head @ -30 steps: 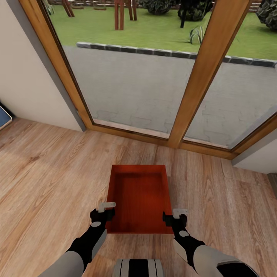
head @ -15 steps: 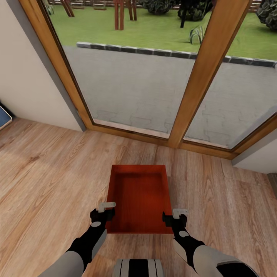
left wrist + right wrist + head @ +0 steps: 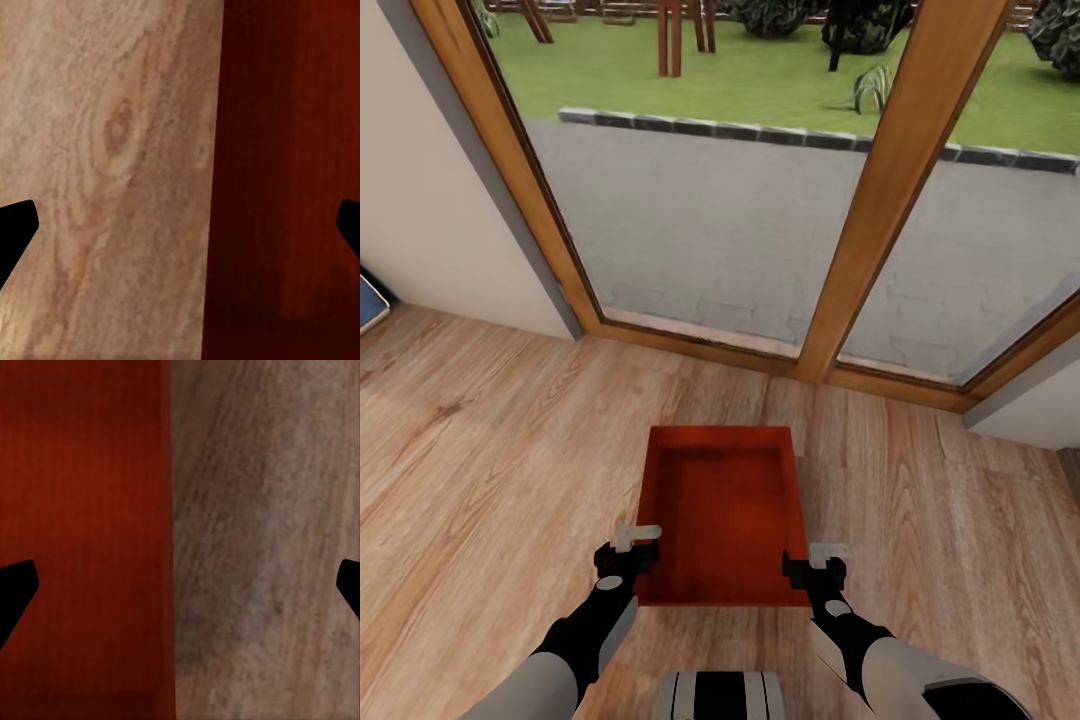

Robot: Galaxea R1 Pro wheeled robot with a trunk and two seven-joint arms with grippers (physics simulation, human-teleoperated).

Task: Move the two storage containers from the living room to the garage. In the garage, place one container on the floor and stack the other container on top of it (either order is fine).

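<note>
Your storage container [image 3: 722,515] lies on the wood floor [image 3: 480,450] near the glass doors [image 3: 760,200]. Your left gripper [image 3: 636,541] and right gripper [image 3: 818,556] each straddle a side wall near its near corners, jaws wide.

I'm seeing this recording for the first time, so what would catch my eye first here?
The orange-red storage container stands out, lying on the light wood floor just ahead of the robot. The left gripper and right gripper sit at its near corners, each with open jaws straddling a side wall. Beyond it, tall wood-framed glass doors look out on grey paving and a green lawn.
</note>
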